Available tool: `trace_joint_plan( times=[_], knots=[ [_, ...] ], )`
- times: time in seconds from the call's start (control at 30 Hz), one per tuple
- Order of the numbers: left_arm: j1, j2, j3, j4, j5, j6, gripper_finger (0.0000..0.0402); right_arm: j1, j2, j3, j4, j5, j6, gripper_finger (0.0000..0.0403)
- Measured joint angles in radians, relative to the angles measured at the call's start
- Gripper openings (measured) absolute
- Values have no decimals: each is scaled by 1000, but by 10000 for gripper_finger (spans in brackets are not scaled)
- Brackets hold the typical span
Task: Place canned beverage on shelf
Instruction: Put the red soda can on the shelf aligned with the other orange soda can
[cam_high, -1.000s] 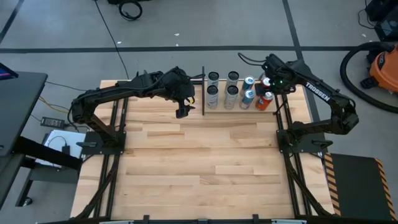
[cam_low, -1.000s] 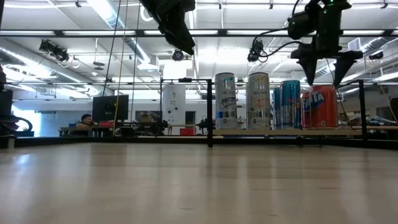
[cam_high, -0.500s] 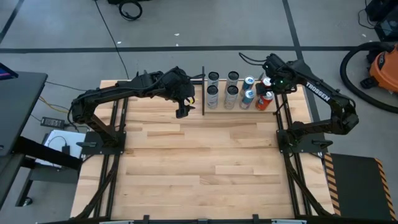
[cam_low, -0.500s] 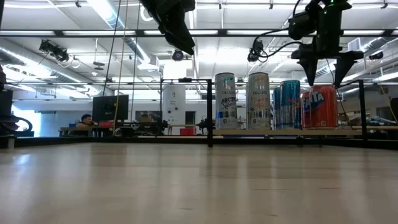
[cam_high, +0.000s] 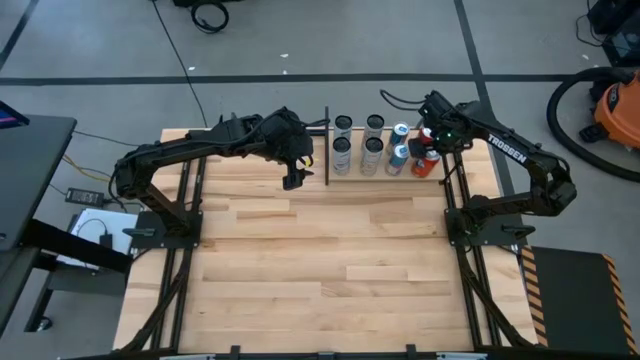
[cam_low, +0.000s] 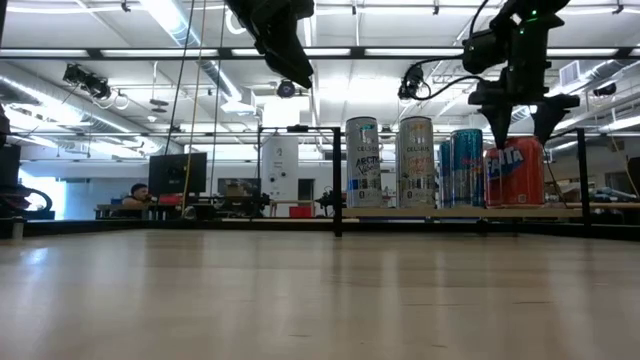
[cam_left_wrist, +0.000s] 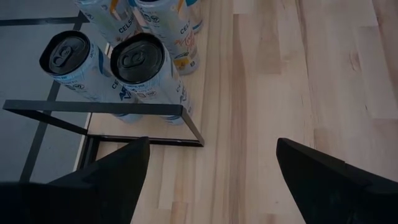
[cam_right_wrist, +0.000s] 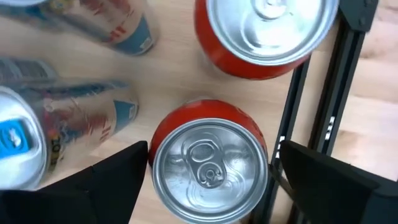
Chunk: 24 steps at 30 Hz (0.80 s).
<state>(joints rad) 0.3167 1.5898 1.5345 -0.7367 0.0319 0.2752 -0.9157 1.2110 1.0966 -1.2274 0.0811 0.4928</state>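
While right gripper (cam_right_wrist: 208, 171) straddles the orange can (cam_right_wrist: 208, 163) on the shelf (cam_high: 385, 175) — fingers spread, not touching | left gripper (cam_left_wrist: 208, 177) beside shelf — fingers released

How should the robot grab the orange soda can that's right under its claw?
Best by the round side wall just below the top rim, coming straight down. The orange can stands upright on the shelf, lid up, and the right gripper hangs open directly over it, one finger on each side. Other cans crowd it, so a sideways approach looks blocked.
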Motion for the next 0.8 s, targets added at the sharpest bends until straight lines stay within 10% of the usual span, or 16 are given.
trace_joint_plan(
  times=[0.43,0.8],
  knots=[
    [0,0,0,5,0,0,353,-16,-1,2,2,-3,-336,273],
    [0,0,0,6,0,-1,353,-24,-3,4,-21,-17,-717,280]
  ],
)
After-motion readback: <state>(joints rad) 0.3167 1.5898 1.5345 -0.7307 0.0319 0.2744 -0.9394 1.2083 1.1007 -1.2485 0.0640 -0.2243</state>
